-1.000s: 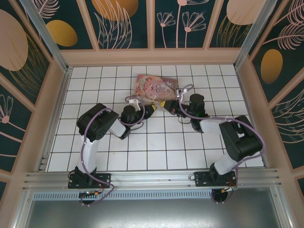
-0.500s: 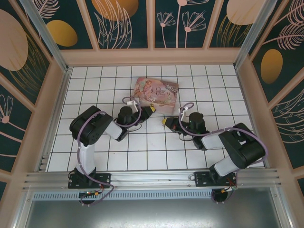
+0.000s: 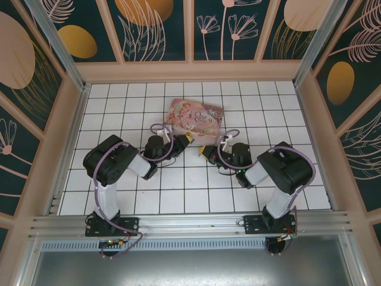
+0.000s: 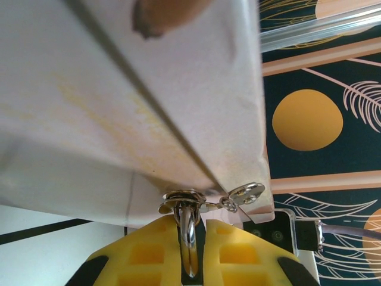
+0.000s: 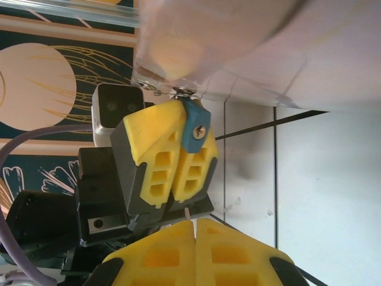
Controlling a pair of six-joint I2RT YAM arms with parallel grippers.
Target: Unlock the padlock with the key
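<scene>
Pink tin box (image 3: 196, 116) crowds padlock (image 5: 193, 130) in left hand (image 4: 190, 232); right hand (image 5: 193, 229) pinches key (image 5: 189, 213)

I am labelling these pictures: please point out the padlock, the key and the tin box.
padlock (image 5: 193, 126), right wrist view, blue body
key (image 5: 188, 213), right wrist view, thin tip
tin box (image 3: 195, 113), top external view, pink lid

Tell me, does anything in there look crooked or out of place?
Only the pink tin box: it lies skewed against the white tile lines rather than square to them. The blue padlock on its clasp is pinched in the left gripper. I see nothing spilled or broken.
</scene>
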